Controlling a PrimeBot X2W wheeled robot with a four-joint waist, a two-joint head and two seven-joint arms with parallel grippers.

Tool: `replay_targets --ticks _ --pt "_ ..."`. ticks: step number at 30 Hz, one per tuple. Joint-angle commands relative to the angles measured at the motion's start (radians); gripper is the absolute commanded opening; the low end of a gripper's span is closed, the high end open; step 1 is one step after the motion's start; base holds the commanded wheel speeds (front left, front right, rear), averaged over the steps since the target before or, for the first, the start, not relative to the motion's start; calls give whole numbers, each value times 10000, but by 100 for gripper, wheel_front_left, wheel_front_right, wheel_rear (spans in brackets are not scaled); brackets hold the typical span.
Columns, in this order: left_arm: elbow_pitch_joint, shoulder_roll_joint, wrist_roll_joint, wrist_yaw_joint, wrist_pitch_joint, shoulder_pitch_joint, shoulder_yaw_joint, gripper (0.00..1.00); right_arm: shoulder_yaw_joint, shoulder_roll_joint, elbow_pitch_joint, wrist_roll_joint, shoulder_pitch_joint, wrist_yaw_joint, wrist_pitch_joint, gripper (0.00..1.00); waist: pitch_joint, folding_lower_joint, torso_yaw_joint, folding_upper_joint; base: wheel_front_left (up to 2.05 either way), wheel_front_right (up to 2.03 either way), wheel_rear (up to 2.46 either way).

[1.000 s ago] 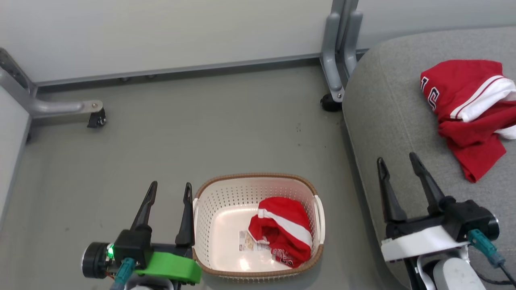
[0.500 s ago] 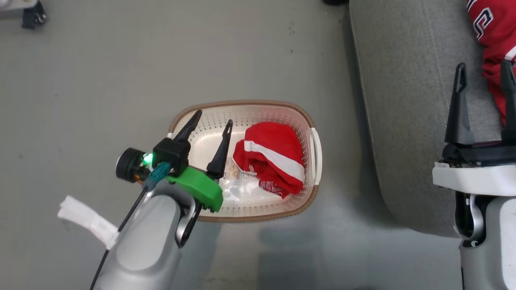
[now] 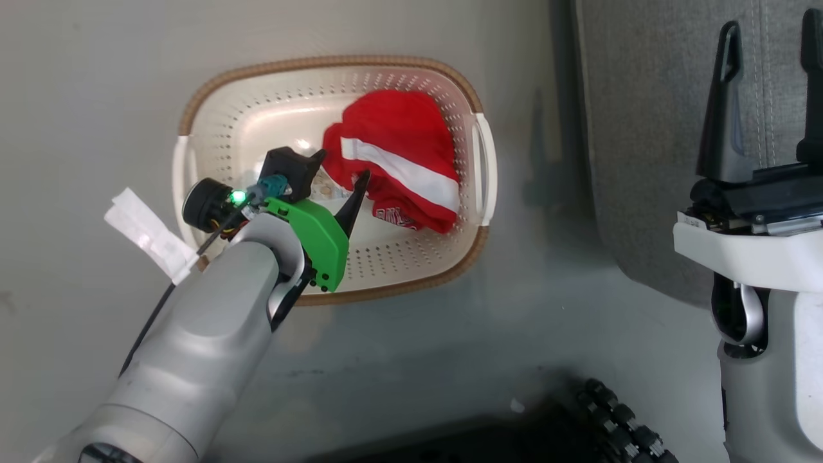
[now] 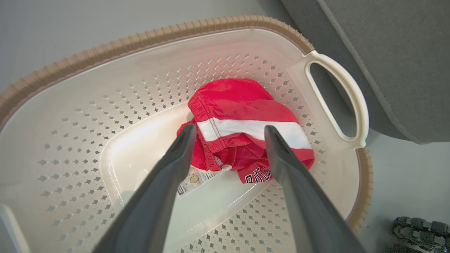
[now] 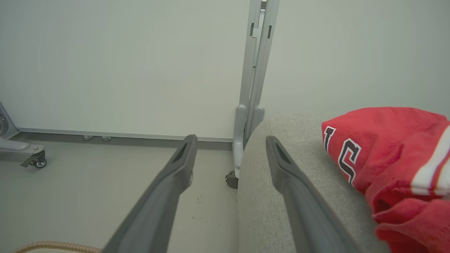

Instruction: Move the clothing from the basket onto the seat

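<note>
Red clothing (image 3: 392,148) with a white stripe lies bunched in the cream basket (image 3: 321,62) beside the grey seat (image 3: 643,128). The left end effector (image 3: 342,164) hangs over it, jaws wide, possibly touching the fabric. The right end effector (image 3: 771,22), also wide and empty, hovers above the seat near a second red garment (image 5: 386,151).

The head camera has tipped down, bringing the basket (image 3: 321,62) to upper centre. The left claw (image 3: 341,166) has moved from outside its left rim to inside, beside the clothing (image 3: 398,128).
</note>
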Motion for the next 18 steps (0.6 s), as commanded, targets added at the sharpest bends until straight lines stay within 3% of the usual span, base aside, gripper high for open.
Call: replay_targets --ticks 1,7,18 --pt "131 197 -366 -25 134 -409 -190 100 10 8 -151 85 -149 -14 -2 100 1101 -3 -890 0 0 0 0" --pt "759 300 -1416 -24 497 -938 -718 100 111 8 -314 275 -16 -14 -4 100 1348 -3 -1181 0 0 0 0" --pt "2245 474 -1865 -23 312 -1875 -1145 100 370 8 -371 440 -54 -14 -2 100 1694 -3 -1461 0 0 0 0"
